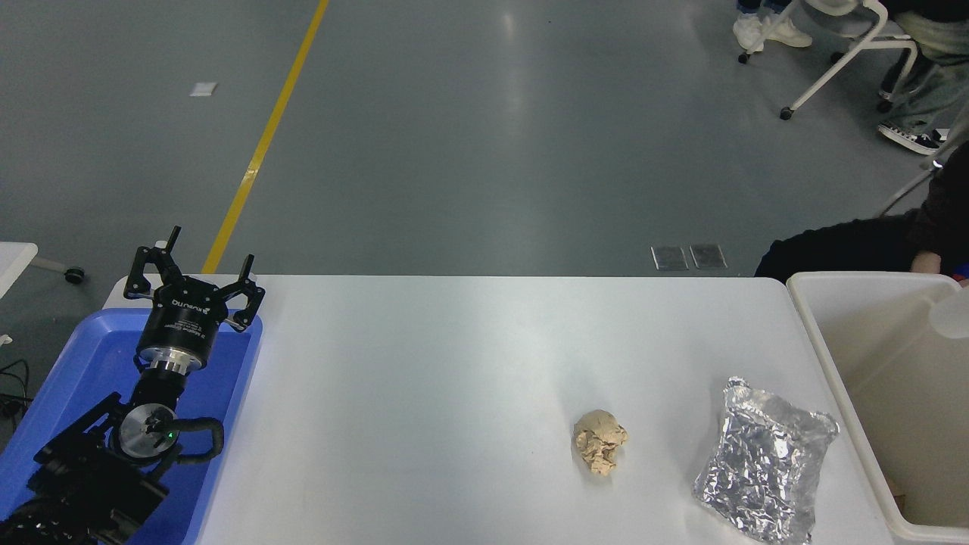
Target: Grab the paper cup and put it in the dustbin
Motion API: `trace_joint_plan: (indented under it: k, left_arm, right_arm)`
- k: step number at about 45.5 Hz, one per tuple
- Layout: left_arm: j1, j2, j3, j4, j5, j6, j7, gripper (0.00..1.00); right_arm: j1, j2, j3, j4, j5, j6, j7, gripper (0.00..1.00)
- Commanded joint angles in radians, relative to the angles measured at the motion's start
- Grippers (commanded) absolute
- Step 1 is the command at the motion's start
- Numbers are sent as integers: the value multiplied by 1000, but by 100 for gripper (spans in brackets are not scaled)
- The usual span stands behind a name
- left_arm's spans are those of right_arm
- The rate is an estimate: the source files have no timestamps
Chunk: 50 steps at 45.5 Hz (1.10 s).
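Head view: pale blurred shape, likely paper cup [952, 314], at 3 o'clock edge over dustbin [821, 356]. Right gripper out of frame; you can't tell its jaws. Left gripper [193, 274] parked at 8 o'clock, jaws wide. Judge cup light, crushable: grip rim gently.

Paper cup [954, 316] blurred, cut by right edge over dustbin [814, 318]; right end effector unseen.
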Motion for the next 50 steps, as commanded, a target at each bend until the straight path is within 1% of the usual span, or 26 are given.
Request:
trace_joint_plan:
  k: [1,11,16,30,31,32,33,34,41,45,48,50]
  left_arm:
    - [-1,0,0,-1,2,0,0,100]
    - [-1,0,0,-1,2,0,0,100]
    - [-1,0,0,0,0,0,0,100]
    - [-1,0,0,-1,2,0,0,100]
    - [-1,0,0,0,0,0,0,100]
    - [-1,0,0,-1,0,0,0,100]
    - [-1,0,0,0,2,0,0,100]
    - [-1,0,0,0,0,0,0,100]
    - [-3,0,0,-1,2,0,2,100]
    - [-3,0,2,-1,2,0,3,100]
    - [-3,0,2,-1,2,-2,5,100]
    - [-5,0,2,-1,3,-2,5,100]
  right_arm:
    - [-324,230,389,-270,59,-72,-1,0]
    - [-396,298,473,-308,64,-91,0,0]
    - [-409,313,484,-336,93,-94,0,0]
    - [-407,315,484,-350,111,-89,2,0]
    - [-407,311,484,-348,111,-82,2,31]
    - [-407,310,484,-347,110,-82,2,91]
    - [-404,305,481,-342,110,-78,5,99]
    - [-399,304,479,-341,108,-78,5,100]
    - [-367,282,426,-306,88,-57,5,100]
    - [-289,223,316,-246,77,-23,5,100]
    - [-206,174,211,-158,68,-3,3,100]
    - [-127,122,130,-82,61,6,3,100]
